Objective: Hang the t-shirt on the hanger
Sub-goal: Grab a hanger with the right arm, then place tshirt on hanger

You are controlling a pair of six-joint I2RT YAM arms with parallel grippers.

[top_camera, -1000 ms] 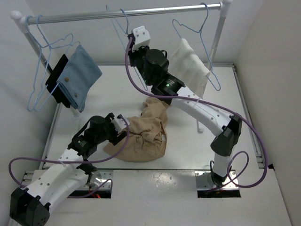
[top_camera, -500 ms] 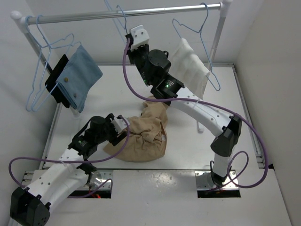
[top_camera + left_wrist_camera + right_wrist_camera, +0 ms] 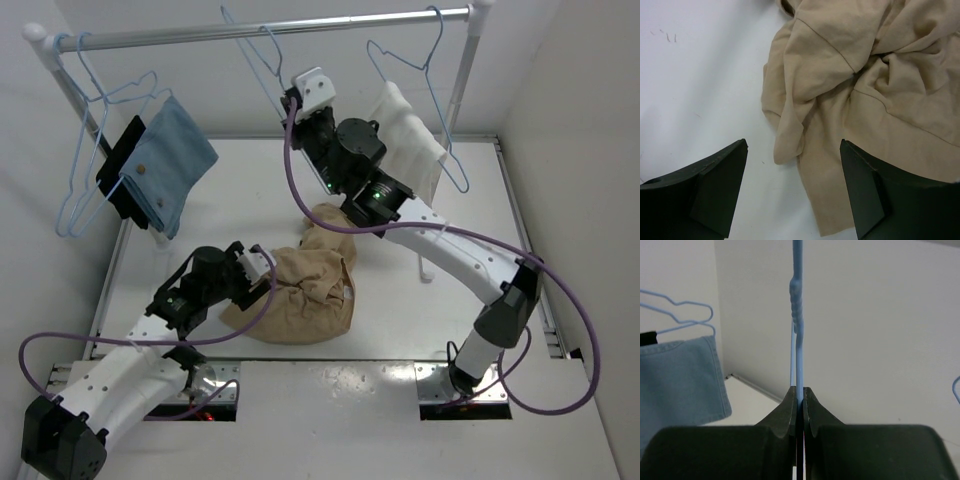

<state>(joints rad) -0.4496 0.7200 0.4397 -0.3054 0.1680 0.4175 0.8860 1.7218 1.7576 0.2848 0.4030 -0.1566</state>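
**At the rail: hanger coming off, shirt not yet handled**

Right tool [image 3: 799, 401] is clamped on the hanger [image 3: 799, 360] wire. Over the last second it swung up and right, and the hook tipped left across the rail [image 3: 350, 21]. Looks like unhooking. T-shirt [image 3: 305, 290] lies crumpled on the surface [image 3: 450, 200]. Left tool [image 3: 792, 150] hovers at its edge, fingers apart, holding nothing. Blue cloth [image 3: 170, 160] and white cloth [image 3: 405, 135] hang either side, and the right arm overhangs the shirt.

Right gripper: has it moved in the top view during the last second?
Yes. The right gripper, shut on the hanger, shifted rightward under the rail, toward the white cloth.
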